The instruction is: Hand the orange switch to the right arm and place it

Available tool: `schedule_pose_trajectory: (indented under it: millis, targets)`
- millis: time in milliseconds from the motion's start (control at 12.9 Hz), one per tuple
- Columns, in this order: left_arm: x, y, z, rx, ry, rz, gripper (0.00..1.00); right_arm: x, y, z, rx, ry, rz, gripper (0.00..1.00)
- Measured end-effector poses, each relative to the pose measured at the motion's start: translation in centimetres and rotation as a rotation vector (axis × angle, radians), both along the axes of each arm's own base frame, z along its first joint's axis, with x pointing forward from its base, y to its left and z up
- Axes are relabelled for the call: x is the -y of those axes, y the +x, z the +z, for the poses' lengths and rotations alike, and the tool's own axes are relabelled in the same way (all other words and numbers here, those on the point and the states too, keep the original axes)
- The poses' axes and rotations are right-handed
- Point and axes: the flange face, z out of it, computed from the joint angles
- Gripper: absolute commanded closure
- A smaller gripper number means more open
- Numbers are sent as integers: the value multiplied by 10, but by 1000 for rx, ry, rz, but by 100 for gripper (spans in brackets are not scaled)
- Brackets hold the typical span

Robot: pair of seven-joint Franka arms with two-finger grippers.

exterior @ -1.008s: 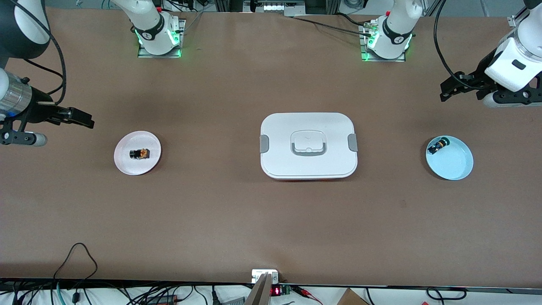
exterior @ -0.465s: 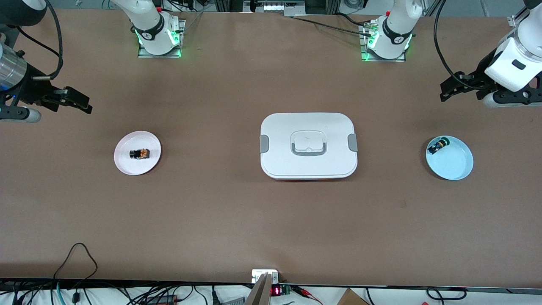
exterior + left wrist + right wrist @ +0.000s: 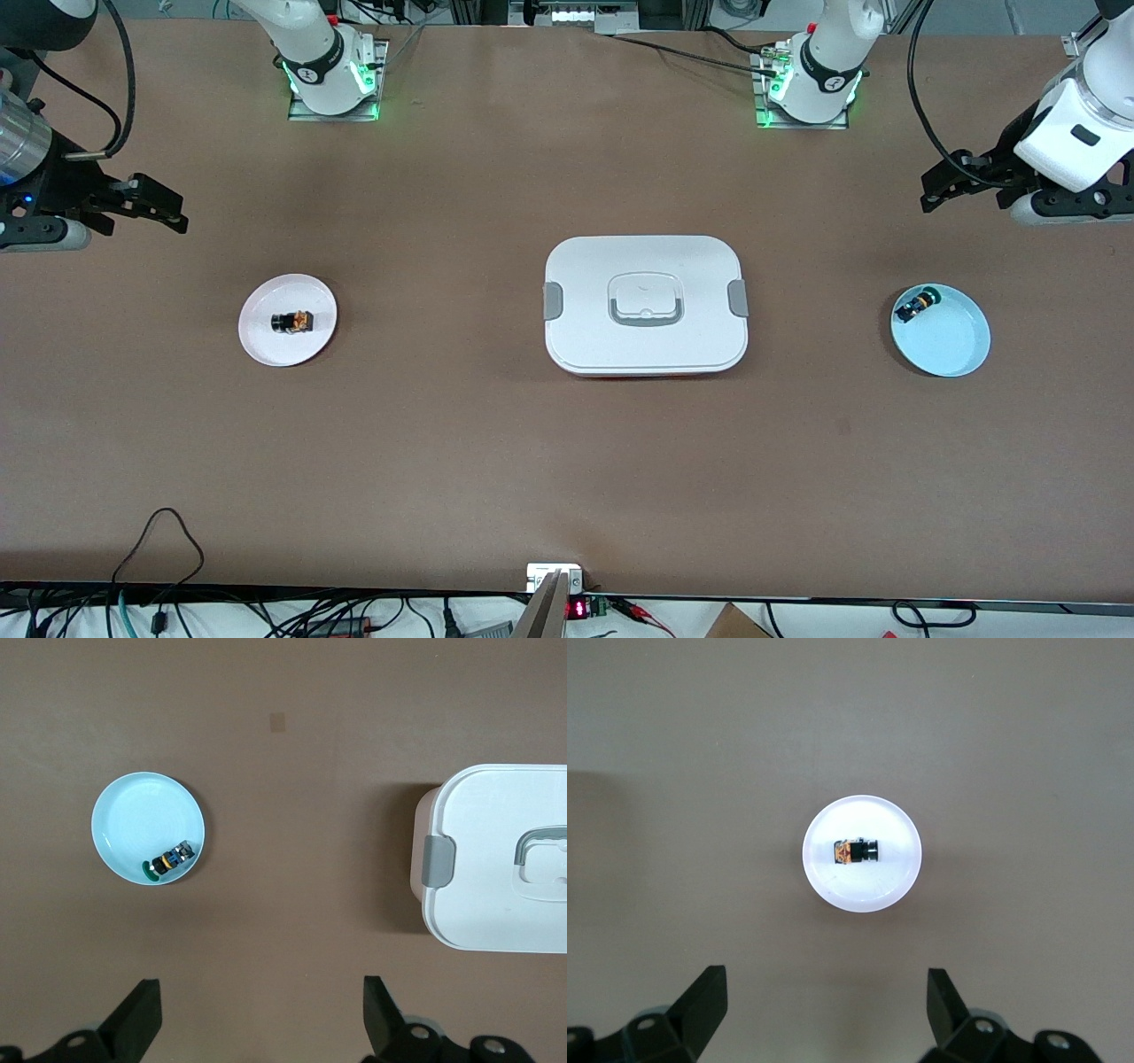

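A: Risk here is mostly mix-up, I'm guessing: the green-capped switch (image 3: pixel 166 863) is lying in the blue dish (image 3: pixel 961 350) under the left end effector (image 3: pixel 257 1023), which is hanging with fingers spread and carrying nothing.

B: Agreed. The orange switch (image 3: pixel 291 322) is sitting on the white plate (image 3: pixel 266 346) toward the right arm's end of the tabletop (image 3: pixel 461 461).

A: The right end effector (image 3: pixel 824 1019) is hovering over bare tabletop beside that plate, fingers apart and holding nothing.

B: The switch is lying on its side, long axis running along the table's length, orange end pointing toward the lidded box (image 3: pixel 646 304). Being round, it's likely rolling if nudged.
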Motion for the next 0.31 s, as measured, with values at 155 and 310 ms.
schedule_pose_trajectory:
  millis: [155,310]
  targets:
    - [0,0,0,0,0,0,0,4,1,5,10,0,-5,0]
    - [0,0,0,0,0,0,0,2,1,5,10,0,-2,0]
